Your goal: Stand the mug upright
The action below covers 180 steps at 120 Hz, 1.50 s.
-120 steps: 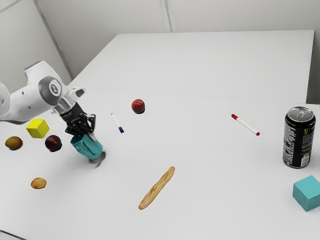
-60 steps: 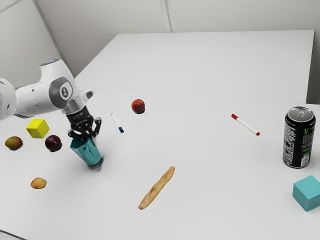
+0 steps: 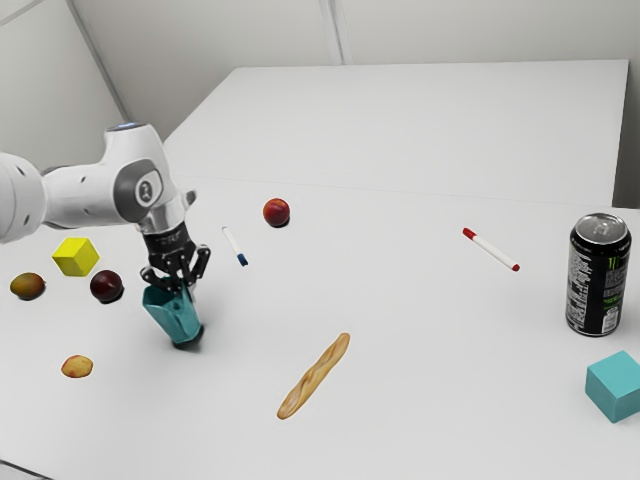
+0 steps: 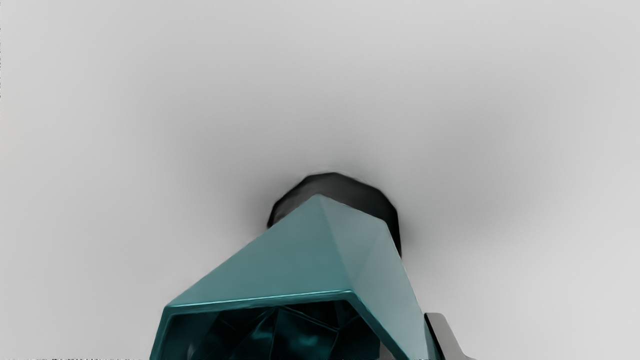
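Mug [image 3: 178,318], teal and faceted, pinched at its wall near the rim by the black gripper [image 3: 185,288], toward the exterior view's left, over the table. Tipped over at a slant, with mouth facing up and toward the exterior view's left, dark base low, close to the tabletop; cannot tell whether touching it. Clenched on that wall in the wrist view, with one finger [image 4: 442,336] along the outside and a sliver of the other just within the rim. Inside, dark teal facets with a few glossy glints.

Behind everything, pale grey walls [image 3: 480,30], marked by an upright seam. Below them, a broad white table [image 3: 420,310], with a faint line across it and soft shading around the mug in the wrist view. Reaching in from the exterior view's left, a white arm [image 3: 90,195].

Standing upright at the exterior view's far right, a black drink can [image 3: 597,280] with a silver top and a green mark; contents hidden. Lying slantwise nearer the middle, a loaf of bread [image 3: 314,376]. Just in front of the can, a teal block [image 3: 612,388]; beyond the dark plum [image 3: 107,286], a yellow block [image 3: 76,257]. Around the exterior view's left part, also a mango [image 3: 28,286], a red fruit [image 3: 277,212] and a small yellow-orange fruit [image 3: 77,366]. Slimmest, a red-ended marker [image 3: 490,250] and a blue-ended marker [image 3: 234,246].
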Each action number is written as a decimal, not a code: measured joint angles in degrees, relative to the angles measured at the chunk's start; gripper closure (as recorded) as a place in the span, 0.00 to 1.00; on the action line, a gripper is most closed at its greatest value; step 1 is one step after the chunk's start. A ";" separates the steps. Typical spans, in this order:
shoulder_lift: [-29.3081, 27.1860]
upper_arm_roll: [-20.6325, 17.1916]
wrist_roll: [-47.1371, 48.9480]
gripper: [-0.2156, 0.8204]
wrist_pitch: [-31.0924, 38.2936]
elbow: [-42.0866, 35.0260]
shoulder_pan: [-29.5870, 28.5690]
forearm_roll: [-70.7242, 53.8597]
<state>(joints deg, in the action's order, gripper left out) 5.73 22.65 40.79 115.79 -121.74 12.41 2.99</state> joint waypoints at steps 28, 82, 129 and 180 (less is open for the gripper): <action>1.40 0.00 5.19 0.96 0.05 0.00 0.63 -0.67; 2.24 0.02 10.98 0.43 1.09 -0.11 1.25 -0.35; 1.47 0.11 12.94 0.24 0.65 0.93 1.42 -1.18; -3.23 0.02 10.05 0.21 -6.85 8.10 2.30 -4.24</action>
<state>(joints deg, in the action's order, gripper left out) 2.50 22.68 50.84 108.94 -113.64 14.72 -1.25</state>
